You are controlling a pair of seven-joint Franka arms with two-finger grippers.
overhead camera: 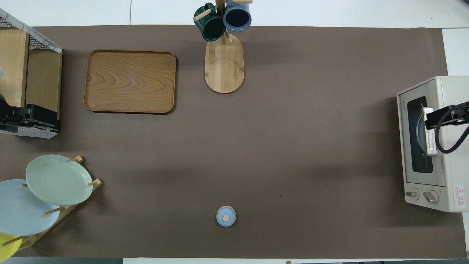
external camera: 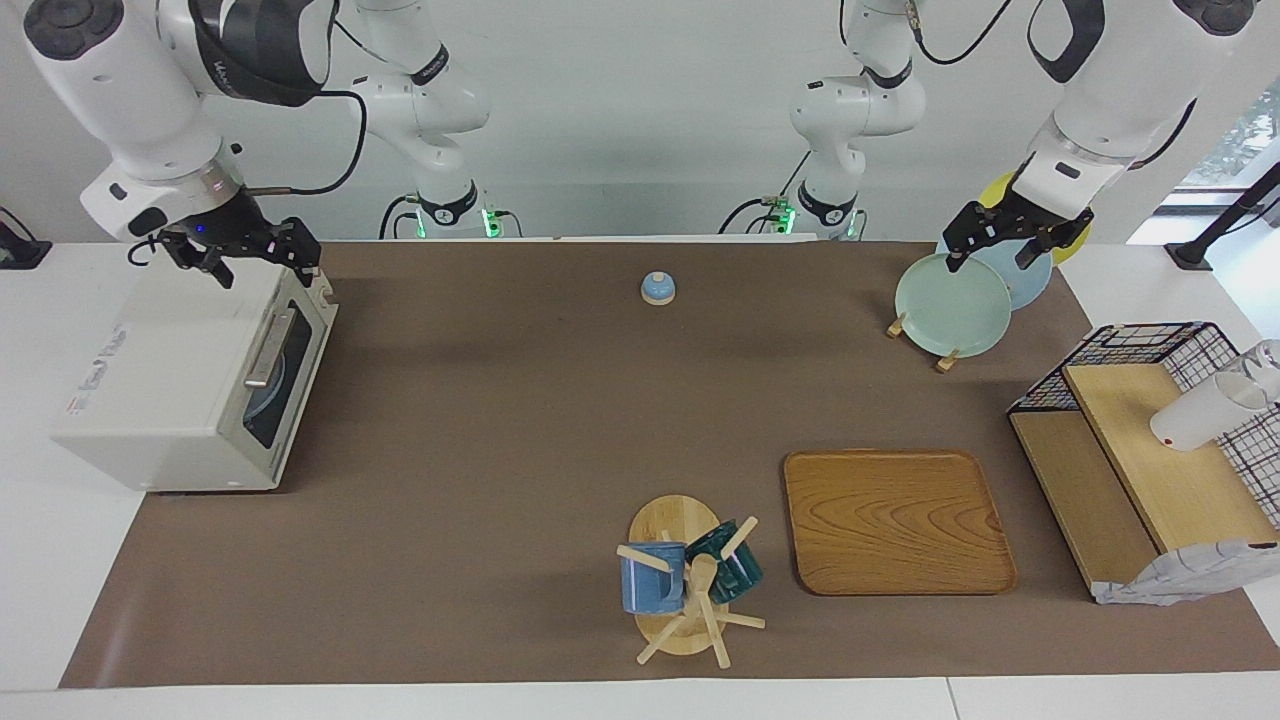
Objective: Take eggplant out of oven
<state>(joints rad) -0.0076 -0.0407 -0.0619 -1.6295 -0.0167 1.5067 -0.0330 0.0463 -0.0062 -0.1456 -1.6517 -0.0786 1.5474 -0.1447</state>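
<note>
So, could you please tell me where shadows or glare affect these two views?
Facing view: soft shadow on the brown mat beside the cream-white toaster oven; its dark glass door hides the inside. Overhead view: broad soft shadows cross the mat; no strong glare on the rectangular wooden tray.

— Any writing you can read from here?
— A brand word on the oven (overhead camera: 432,146) door frame, looks like TOSHIBA. There's a red-and-white warning sticker (overhead camera: 458,191) by the knobs — its print is too small to read.
</note>
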